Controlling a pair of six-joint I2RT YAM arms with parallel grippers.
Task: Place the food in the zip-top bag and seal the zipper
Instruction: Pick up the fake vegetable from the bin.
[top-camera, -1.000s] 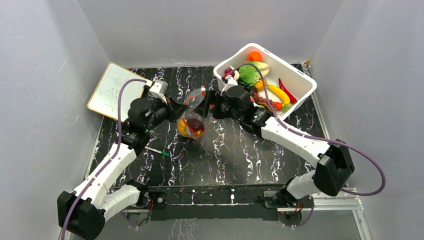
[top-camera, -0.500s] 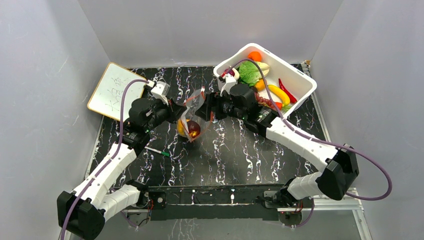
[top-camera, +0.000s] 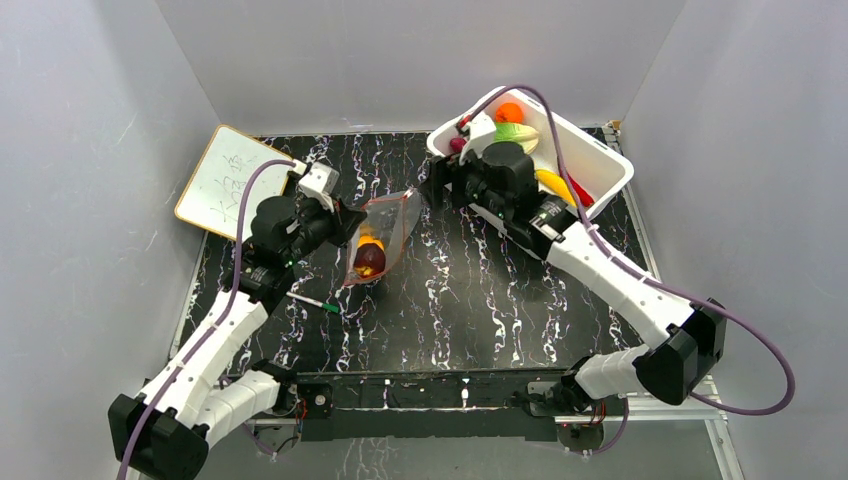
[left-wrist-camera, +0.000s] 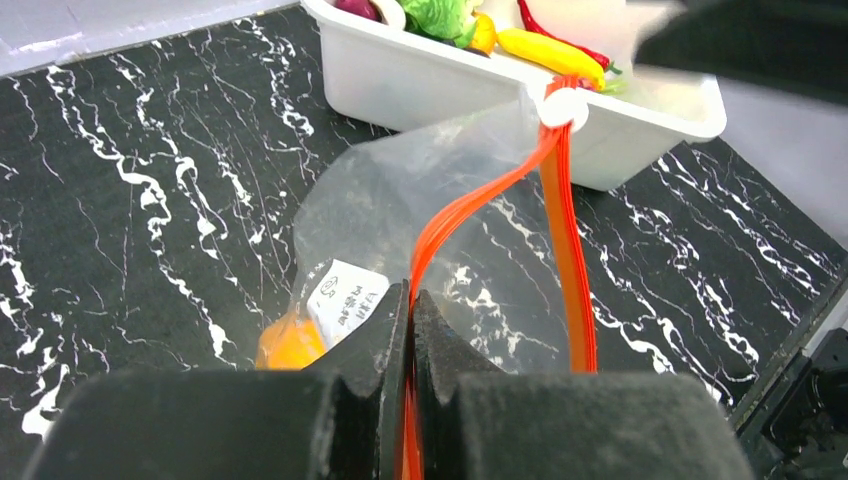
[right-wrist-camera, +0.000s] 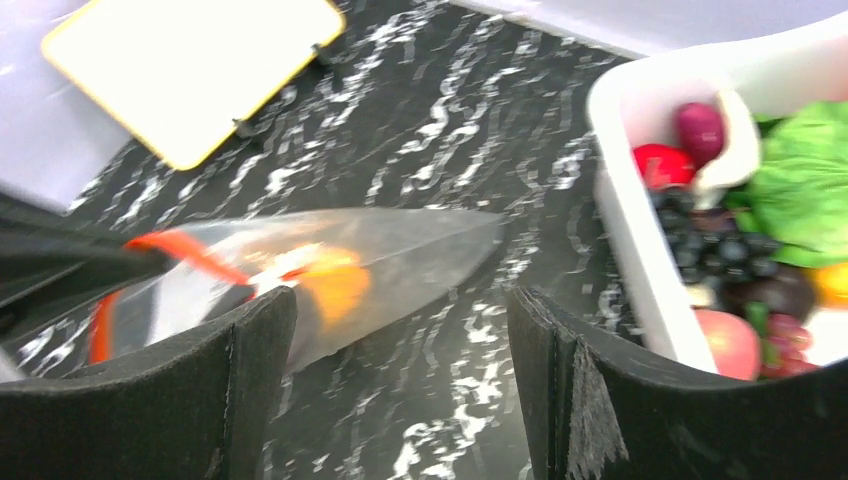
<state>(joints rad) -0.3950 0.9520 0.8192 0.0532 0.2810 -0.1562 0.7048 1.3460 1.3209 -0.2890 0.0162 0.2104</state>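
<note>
Left wrist view first: the left gripper (left-wrist-camera: 410, 300) has its jaws pinched tight on the zipper (left-wrist-camera: 480, 200), with the red-orange strip coming straight up out from between the fingers and meeting a second run, which passes right of the fingers, at a little white slider (left-wrist-camera: 563, 107). So the mouth of the zip-top bag (left-wrist-camera: 380, 200) looks partly open along that stretch. The clear plastic fans out just past the fingertips, and an orange piece (left-wrist-camera: 290, 345) sits inside the bag right beside a white sticker (left-wrist-camera: 345, 297), a bit left of the jaws. From the top camera there's also a dark red piece (top-camera: 369, 260) in the bag, just under the orange one, both sagging to the end of the bag nearest the front edge of the desk (top-camera: 450, 290). Can't tell whether that end is touching the desk. The bag sits left of centre, stretching from the left gripper toward the far right. The right gripper (right-wrist-camera: 400, 310) is spread wide with nothing in it, hanging near the bag's far corner but apart from it, and just beside the near-left corner of the white tub (top-camera: 600, 160). That tub sits at the far right corner of the desk, with more toy food (right-wrist-camera: 800, 190) piled inside. A whiteboard (top-camera: 225, 180) lies at the far left corner, and a green-and-white pen (top-camera: 312, 302) lies near the left edge, closer to the front than the bag.
</note>
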